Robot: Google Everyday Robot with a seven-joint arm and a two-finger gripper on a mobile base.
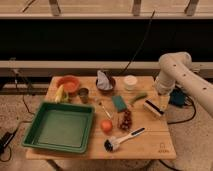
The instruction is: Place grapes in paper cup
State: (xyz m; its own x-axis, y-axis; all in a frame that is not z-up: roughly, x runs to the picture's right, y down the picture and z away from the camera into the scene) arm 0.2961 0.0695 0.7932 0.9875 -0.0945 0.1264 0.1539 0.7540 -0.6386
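The grapes (125,120), a small dark red-purple bunch, lie on the wooden table (150,142) near its middle, just right of an orange fruit (106,126). The paper cup (130,82), short and white, stands upright at the back of the table, right of centre. My gripper (153,108) hangs low over the table's right side at the end of the white arm (175,72), to the right of the grapes and in front of the cup. Nothing shows in it.
A green tray (60,125) fills the left front. An orange bowl (68,83), a banana (60,93), a small dark metal cup (83,94), a dark bowl with a grey cloth (105,82), a green sponge (119,103), a green vegetable (138,98) and a dish brush (122,139) lie around.
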